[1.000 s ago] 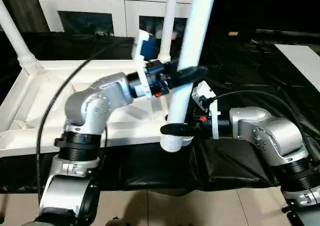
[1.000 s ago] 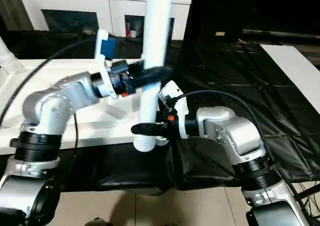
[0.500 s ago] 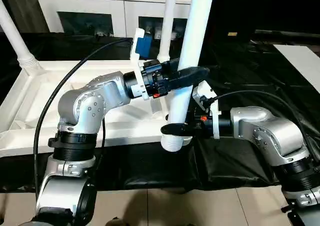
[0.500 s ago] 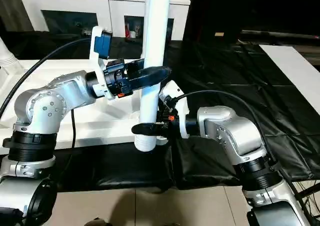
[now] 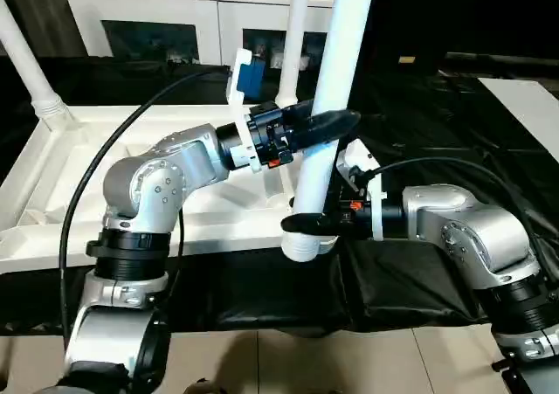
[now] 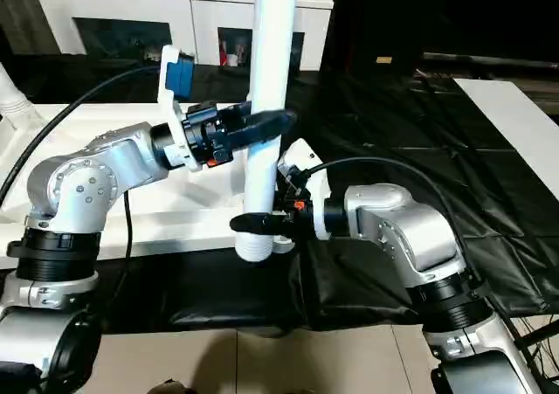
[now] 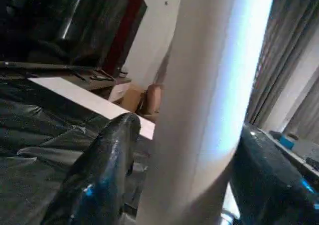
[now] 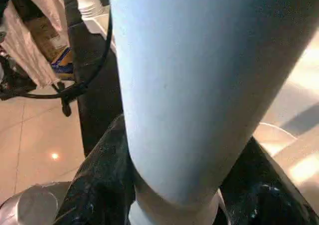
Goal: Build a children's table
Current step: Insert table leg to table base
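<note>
Black sheeting point(image 5: 419, 280) covers the work surface in front of a white cabinet with glass doors point(image 5: 175, 18), and on it lies the white plastic rectangular tabletop point(image 5: 52, 184), upside down, its ribbed underside facing up.

One long white tapered tube leg point(image 5: 327, 106) stands nearly upright at the near right corner of the tabletop, leaning a little to the right at its upper part. Its ringed lower end point(image 5: 300, 247) sits at the corner, just past the near edge; whether it is seated in a socket cannot be told.

Both grippers are around this leg. The right gripper point(image 5: 307, 224) grasps it low, just above the ringed end, with one black finger point(image 8: 94, 185) on each side of the tube in the right wrist view. The left gripper point(image 5: 321, 125) is around it higher, about midway up the visible part; the left wrist view shows its black fingers point(image 7: 104, 170) on either side of the white tube. A black cable point(image 5: 105, 167) loops from the left forearm toward the near edge.

Two more white tapered legs already stand in the tabletop: one at the far left corner point(image 5: 31, 66), rising from its round socket, and one at the far right point(image 5: 295, 36), behind the left gripper.
</note>
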Tool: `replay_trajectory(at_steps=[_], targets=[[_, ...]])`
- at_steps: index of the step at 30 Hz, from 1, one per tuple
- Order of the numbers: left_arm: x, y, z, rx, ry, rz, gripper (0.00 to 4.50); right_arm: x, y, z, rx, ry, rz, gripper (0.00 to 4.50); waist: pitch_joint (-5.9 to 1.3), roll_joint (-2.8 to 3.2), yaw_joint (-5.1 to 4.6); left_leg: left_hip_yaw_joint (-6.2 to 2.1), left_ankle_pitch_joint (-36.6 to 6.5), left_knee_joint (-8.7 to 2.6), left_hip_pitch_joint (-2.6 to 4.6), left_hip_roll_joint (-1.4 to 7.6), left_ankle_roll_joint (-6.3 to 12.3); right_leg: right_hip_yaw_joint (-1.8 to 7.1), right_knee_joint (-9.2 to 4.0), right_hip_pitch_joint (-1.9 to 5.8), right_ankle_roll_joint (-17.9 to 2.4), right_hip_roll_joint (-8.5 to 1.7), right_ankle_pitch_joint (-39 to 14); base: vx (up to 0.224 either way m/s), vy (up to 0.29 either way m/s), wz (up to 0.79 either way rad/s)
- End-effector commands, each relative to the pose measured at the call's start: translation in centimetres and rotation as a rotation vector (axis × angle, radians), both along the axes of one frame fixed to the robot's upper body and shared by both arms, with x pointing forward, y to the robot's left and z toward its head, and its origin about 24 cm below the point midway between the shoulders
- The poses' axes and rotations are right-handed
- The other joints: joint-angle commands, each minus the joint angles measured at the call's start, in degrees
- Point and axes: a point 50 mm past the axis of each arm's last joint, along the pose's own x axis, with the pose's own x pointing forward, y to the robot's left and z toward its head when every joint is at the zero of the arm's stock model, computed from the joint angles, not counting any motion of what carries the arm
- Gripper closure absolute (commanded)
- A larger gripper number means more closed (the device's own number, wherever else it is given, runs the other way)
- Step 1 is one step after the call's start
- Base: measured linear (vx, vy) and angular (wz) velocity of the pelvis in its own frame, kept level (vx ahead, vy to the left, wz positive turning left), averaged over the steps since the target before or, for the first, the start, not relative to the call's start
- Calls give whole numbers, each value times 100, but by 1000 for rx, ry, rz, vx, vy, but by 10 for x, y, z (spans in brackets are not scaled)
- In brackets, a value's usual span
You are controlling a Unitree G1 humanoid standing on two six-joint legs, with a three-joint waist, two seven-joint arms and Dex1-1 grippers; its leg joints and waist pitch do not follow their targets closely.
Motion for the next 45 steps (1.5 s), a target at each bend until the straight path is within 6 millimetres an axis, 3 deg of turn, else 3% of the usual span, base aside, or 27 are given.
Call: replay_trajectory(at_steps=[1, 7, 8, 9, 13, 14, 15, 17, 20, 28, 45], targets=[[8, 5, 12, -10, -32, 79, 190, 0, 2, 6, 2, -53, 14, 264, -405, 20, 11, -27, -970, -342, 53, 152, 11, 258, -408, 351, -1006, -383, -1246, 0, 0, 0], [8, 6, 15, -10, -39, 94, 236, 4, 3, 8, 19, -77, -17, 264, -407, 22, 1, -28, -903, -340, 36, 148, 25, 256, -393, 362, -1033, -383, -1148, 0, 0, 0], [8, 7, 16, -10, -44, 108, 248, 5, 3, 9, 39, -87, -34, 208, -408, 8, 2, -27, -936, -338, 45, 153, 33, 253, -394, 352, -1038, -387, -1195, 0, 0, 0], [8, 7, 17, -5, -50, 111, 251, 7, 3, 10, 53, -90, -56, 194, -406, 13, 2, -26, -934, -340, 50, 154, 30, 252, -398, 347, -1036, -386, -1210, 0, 0, 0], [9, 7, 20, 10, -67, 122, 265, 11, -1, 14, 104, -125, -154, 159, -402, 15, -4, -23, -945, -344, 61, 155, -12, 256, -406, 333, -961, -383, -1317, 0, 0, 0], [8, 7, 20, 14, -71, 122, 268, 13, -3, 15, 115, -139, -196, 152, -401, -17, -7, -21, -923, -346, 53, 154, -12, 256, -405, 338, -951, -379, -1302, 0, 0, 0], [8, 7, 20, 20, -77, 118, 270, 15, -7, 15, 132, -140, -256, 149, -404, 13, 6, -21, -873, -351, 63, 157, -28, 261, -392, 318, -954, -382, -1227, 0, 0, 0], [7, 6, 21, 16, -78, 115, 272, 13, -10, 13, 143, -128, -280, 135, -410, 14, 21, -18, -875, -351, 68, 159, -35, 262, -383, 328, -968, -379, -1142, 0, 0, 0], [7, 6, 22, 1, -75, 115, 272, 9, -13, 11, 154, -108, -287, 135, -409, 9, 22, -20, -856, -354, 56, 157, -16, 258, -373, 341, -988, -377, -1044, 0, 0, 0], [7, 4, 24, 12, -93, 86, 273, 0, -15, 1, 106, -51, -244, 135, -399, 9, 1, -25, -956, -352, 44, 143, -22, 255, -418, 347, -849, -380, -1375, 0, 0, 0], [5, 1, 25, 23, -116, 48, 273, -5, -16, 0, 70, -12, -184, 135, -406, -4, 11, -22, -865, -340, 39, 145, 12, 254, -399, 352, -925, -384, -1251, 0, 0, 0]])
